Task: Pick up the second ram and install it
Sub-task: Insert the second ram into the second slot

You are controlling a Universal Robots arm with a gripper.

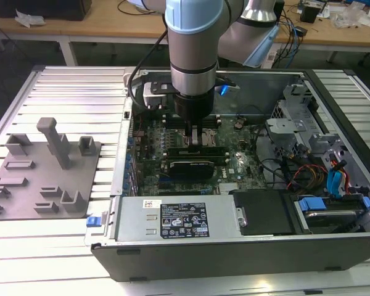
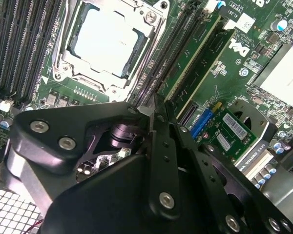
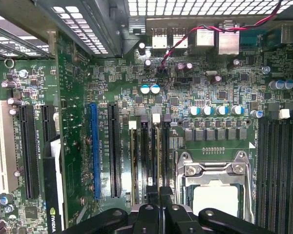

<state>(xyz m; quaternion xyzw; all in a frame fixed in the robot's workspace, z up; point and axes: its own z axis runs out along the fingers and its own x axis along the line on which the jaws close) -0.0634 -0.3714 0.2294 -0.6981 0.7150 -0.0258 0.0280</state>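
In the exterior view my gripper (image 1: 196, 134) reaches down into the open computer case (image 1: 111, 203), over the memory slots beside the processor. The second ram (image 3: 158, 156) stands on edge in a slot, a thin green stick running up into the gap between my black fingers (image 3: 149, 213). In both wrist views the gripper (image 2: 152, 111) (image 3: 160, 207) is shut on its top edge. From the exterior view the ram (image 1: 214, 149) shows as a dark strip lying across the board under the gripper. Another green stick (image 2: 201, 51) sits in a neighbouring slot.
The silver-framed processor plate (image 2: 107, 41) lies right beside the slots. A black graphics card (image 1: 188, 166) and the power supply (image 1: 172, 219) sit nearer the case front. Cables (image 1: 308, 172) and drive bays crowd the exterior view's right. A grey fixture plate with an upright post (image 1: 54, 139) stands at its left.
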